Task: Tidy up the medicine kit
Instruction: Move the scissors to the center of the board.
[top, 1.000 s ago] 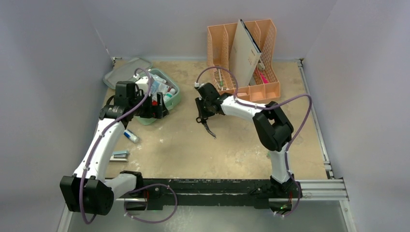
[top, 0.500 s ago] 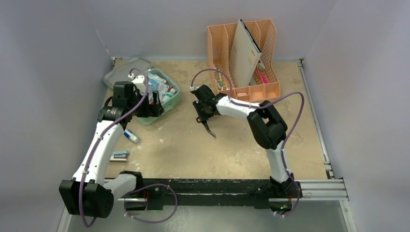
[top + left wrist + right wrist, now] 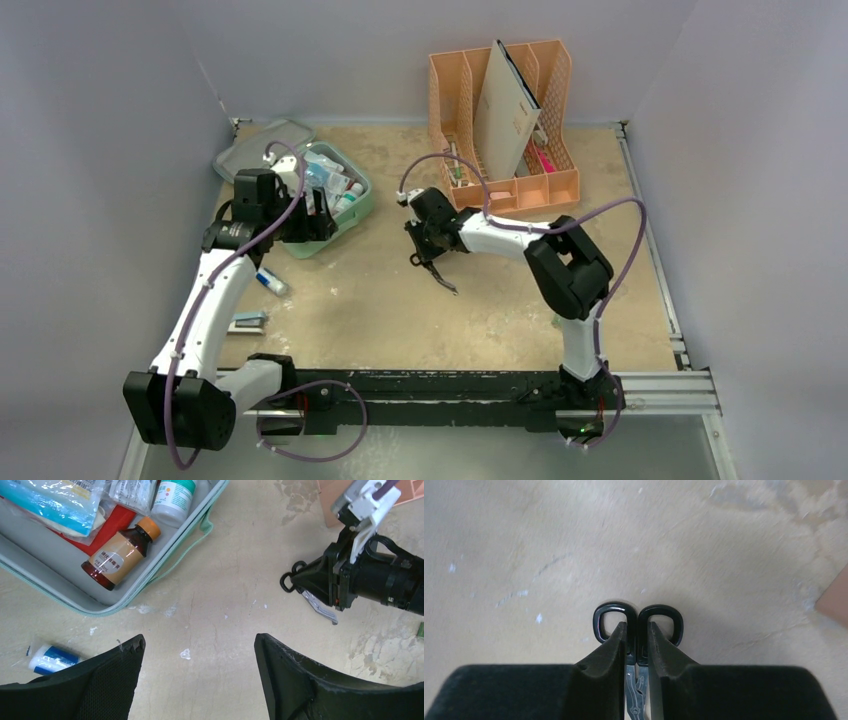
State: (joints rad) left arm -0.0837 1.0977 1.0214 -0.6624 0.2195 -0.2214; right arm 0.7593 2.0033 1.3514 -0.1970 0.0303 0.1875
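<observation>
The mint-green medicine kit [image 3: 361,207] lies open at the back left, its lid [image 3: 258,150] folded back. Inside it are a brown bottle [image 3: 117,555], a white bottle [image 3: 172,497] and packets. My left gripper [image 3: 318,216] hovers at the kit's near edge, open and holding nothing [image 3: 199,642]. My right gripper [image 3: 428,254] is at mid-table, shut on black-handled scissors [image 3: 663,609]. The handle rings stick out past the fingertips [image 3: 637,626], and the blades [image 3: 445,279] point back toward the wrist.
A peach file organizer [image 3: 505,130] with a folder stands at the back centre. A blue-and-white tube [image 3: 271,282] and a flat packet [image 3: 247,321] lie on the table by the left arm. A small green object [image 3: 556,320] lies near the right arm's base.
The right gripper tightened on the scissors and shifted slightly toward the near side. The left gripper's jaws narrowed a little and it shifted slightly over the kit.
</observation>
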